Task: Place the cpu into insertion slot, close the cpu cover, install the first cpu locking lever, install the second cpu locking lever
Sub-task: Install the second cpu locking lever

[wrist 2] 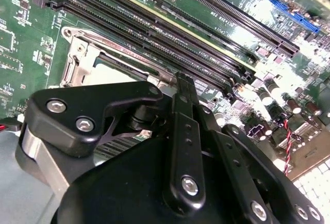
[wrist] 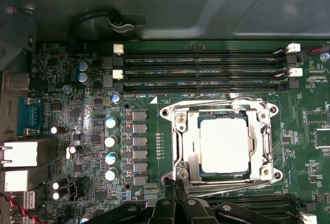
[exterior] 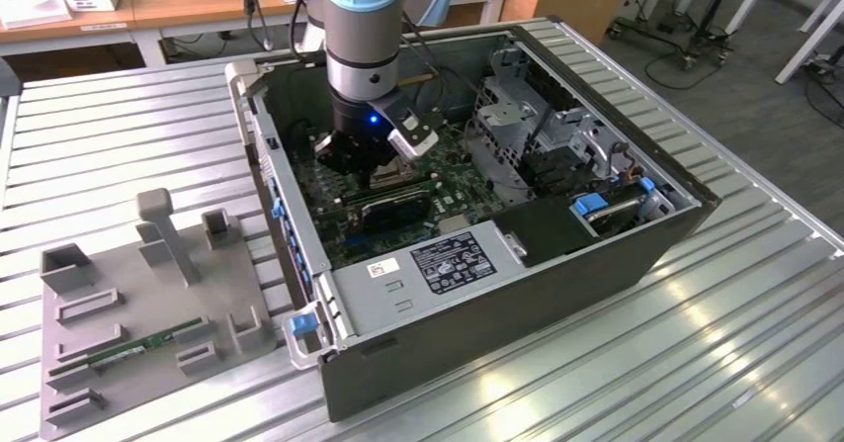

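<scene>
One cpu (wrist: pixel 225 145), apparently under closed cover (wrist: pixel 181 131).

Exterior high; wrist views near motherboard (wrist: pixel 93 131)

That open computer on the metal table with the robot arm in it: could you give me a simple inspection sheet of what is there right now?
Surface: ribbed metal table bearing an open computer case.
Job's things: cpu lies in the insertion slot; cpu cover lies closed around it.
Clutter: grey fixture tray on the exterior view's left, holding a green memory stick.
Grippers: gripper is down inside the case, over the motherboard, close to the slot's edge.
Cables: red and black wires by the board; black cable on the case wall.
Surroundings: wooden desks behind the table.
</scene>
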`<state>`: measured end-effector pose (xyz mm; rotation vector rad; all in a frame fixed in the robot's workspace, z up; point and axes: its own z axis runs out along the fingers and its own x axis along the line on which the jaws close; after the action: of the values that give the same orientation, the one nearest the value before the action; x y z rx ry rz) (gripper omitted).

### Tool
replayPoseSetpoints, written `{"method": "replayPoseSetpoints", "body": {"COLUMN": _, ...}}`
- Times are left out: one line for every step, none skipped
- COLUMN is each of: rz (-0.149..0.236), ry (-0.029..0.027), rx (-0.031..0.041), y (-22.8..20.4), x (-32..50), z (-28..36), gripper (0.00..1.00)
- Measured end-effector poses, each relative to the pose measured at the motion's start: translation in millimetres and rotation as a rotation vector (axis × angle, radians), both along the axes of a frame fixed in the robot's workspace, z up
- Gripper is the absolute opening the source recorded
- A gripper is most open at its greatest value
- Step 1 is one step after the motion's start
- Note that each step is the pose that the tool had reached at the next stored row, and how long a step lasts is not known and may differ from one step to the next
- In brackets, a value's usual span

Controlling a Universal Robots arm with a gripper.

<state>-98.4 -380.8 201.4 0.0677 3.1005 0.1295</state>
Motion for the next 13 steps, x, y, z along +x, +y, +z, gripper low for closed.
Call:
{"method": "replayPoseSetpoints", "body": {"rz": 0.0, "ry": 0.0001, "rx": -0.0002, "y": 0.0, "x": 0.0, "z": -0.6, "gripper": 0.11}}
{"method": "replayPoseSetpoints", "body": {"rz": 0.0, "ry": 0.0002, "rx": -0.0004, "y": -0.1, "x": -0.1, "z": -1.1, "gripper": 0.11}}
{"method": "replayPoseSetpoints", "body": {"rz": 0.0, "ry": 0.0004, "rx": -0.0005, "y": -0.1, "x": -0.2, "z": -1.4, "gripper": 0.11}}
{"method": "replayPoseSetpoints", "body": {"rz": 0.0, "ry": 0.0005, "rx": -0.0005, "y": -0.1, "x": -0.3, "z": -1.5, "gripper": 0.11}}
{"method": "replayPoseSetpoints", "body": {"rz": 0.0, "ry": 0.0005, "rx": -0.0004, "y": -0.1, "x": -0.3, "z": -1.6, "gripper": 0.11}}
{"method": "replayPoseSetpoints", "body": {"rz": 0.0, "ry": 0.0004, "rx": -0.0003, "y": 0.0, "x": -0.3, "z": -1.7, "gripper": 0.11}}
{"method": "replayPoseSetpoints", "body": {"rz": 0.0, "ry": 0.0003, "rx": -0.0002, "y": 0.0, "x": -0.3, "z": -1.8, "gripper": 0.11}}
{"method": "replayPoseSetpoints", "body": {"rz": 0.0, "ry": 0.0003, "rx": -0.0001, "y": 0.0, "x": -0.3, "z": -1.8, "gripper": 0.11}}
{"method": "replayPoseSetpoints", "body": {"rz": 0.0, "ry": 0.0002, "rx": 0.0032, "y": -0.1, "x": -0.3, "z": -1.9, "gripper": 0.11}}
{"method": "replayPoseSetpoints", "body": {"rz": 0.0, "ry": 0.0004, "rx": 0.0115, "y": 0.0, "x": -0.5, "z": -1.9, "gripper": 0.11}}
{"method": "replayPoseSetpoints", "body": {"rz": 0.0, "ry": -0.0002, "rx": 0.0177, "y": 0.1, "x": -0.5, "z": -2.1, "gripper": 0.11}}
{"method": "replayPoseSetpoints", "body": {"rz": 0.0, "ry": -0.0002, "rx": 0.0181, "y": 0.1, "x": -0.5, "z": -2.1, "gripper": 0.11}}
{"method": "replayPoseSetpoints", "body": {"rz": 0.0, "ry": -0.0001, "rx": 0.0184, "y": 0.1, "x": -0.5, "z": -2.0, "gripper": 0.11}}
